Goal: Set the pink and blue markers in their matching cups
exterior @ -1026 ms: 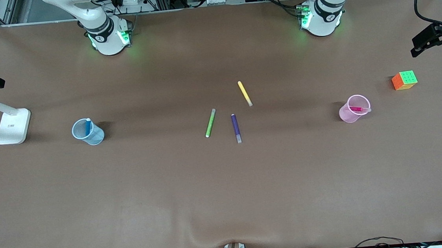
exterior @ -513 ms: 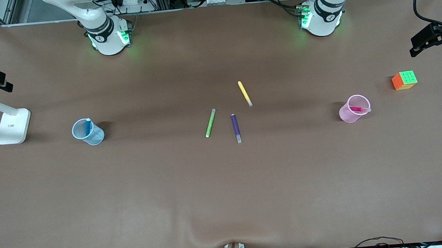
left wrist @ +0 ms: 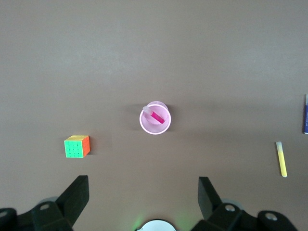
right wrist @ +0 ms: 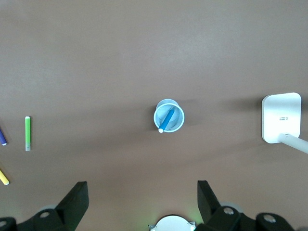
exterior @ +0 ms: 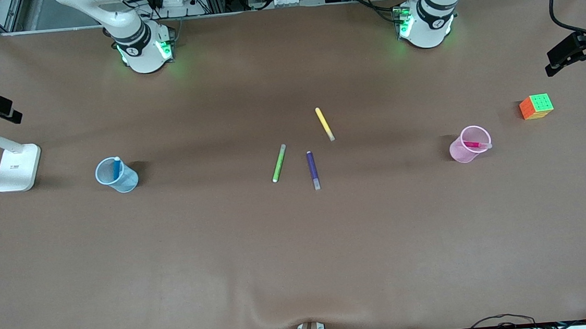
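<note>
With the dial laid on the table as the front camera sees it, twelve at the robots' bases, the left gripper [left wrist: 143,186] hangs high over the three o'clock end, fingers spread wide and holding nothing. Below it the pink marker [left wrist: 157,117] lies inside the pink cup [exterior: 460,155], slanted, its pale cap resting on the rim. The right gripper [right wrist: 142,187] hangs likewise over the nine o'clock end, spread and empty, above the blue cup [exterior: 127,183], where the blue marker [exterior: 116,168] leans against the wall.

Both markers look home, so the risks are about undoing that. The cups appear light and top-loaded: a low sweep by either arm could clip a protruding cap and tip a cup over. The pink marker's shallow lean makes that cup the likelier to go. The cube [exterior: 536,106], at two o'clock from the pink cup, and the lamp base [exterior: 17,168], at nine o'clock from the blue cup, narrow the room for any descent.
</note>
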Robot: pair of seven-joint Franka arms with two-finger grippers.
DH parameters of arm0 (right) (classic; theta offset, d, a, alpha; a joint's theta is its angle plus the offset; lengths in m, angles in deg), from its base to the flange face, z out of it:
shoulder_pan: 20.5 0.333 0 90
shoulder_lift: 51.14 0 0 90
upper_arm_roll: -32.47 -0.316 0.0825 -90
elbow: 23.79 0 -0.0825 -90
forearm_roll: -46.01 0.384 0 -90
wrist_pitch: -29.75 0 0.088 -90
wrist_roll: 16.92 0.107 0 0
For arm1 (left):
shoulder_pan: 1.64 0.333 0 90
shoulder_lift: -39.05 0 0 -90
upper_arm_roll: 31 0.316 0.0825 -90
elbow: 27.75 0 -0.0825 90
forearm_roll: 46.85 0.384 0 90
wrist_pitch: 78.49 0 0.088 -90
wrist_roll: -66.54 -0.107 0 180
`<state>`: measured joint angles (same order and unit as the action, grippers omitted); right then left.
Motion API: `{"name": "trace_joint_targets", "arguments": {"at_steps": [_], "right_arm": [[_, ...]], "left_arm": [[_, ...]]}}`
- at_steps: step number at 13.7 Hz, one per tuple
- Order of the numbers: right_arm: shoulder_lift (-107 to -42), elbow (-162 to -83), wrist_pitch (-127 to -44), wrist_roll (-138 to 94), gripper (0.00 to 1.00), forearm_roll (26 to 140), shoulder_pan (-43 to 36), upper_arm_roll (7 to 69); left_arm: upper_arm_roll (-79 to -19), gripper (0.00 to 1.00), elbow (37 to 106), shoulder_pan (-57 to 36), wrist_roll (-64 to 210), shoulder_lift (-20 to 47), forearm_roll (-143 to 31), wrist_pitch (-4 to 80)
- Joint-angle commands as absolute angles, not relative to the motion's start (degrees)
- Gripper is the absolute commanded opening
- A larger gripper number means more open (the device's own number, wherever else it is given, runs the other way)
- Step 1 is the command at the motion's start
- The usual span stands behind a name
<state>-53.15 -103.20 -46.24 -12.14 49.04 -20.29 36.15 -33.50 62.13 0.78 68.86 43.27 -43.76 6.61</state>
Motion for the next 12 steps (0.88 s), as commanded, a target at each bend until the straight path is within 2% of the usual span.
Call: {"name": "trace_joint_targets", "arguments": {"at_steps": [1,12], "right_arm": [[-53.07,-103.50,-46.27,-11.30,1.00,49.27,-20.07,35.99],[-52.90,-105.88,-48.82,-11.82,1.00,47.70,-20.07,35.98]], "left_arm": [[-33.55,1.00,62.69,0.91,69.52,44.50,-44.83,6.67],[-35.05,1.00,61.72,0.38,69.00,43.89,-44.74,6.50]]}}
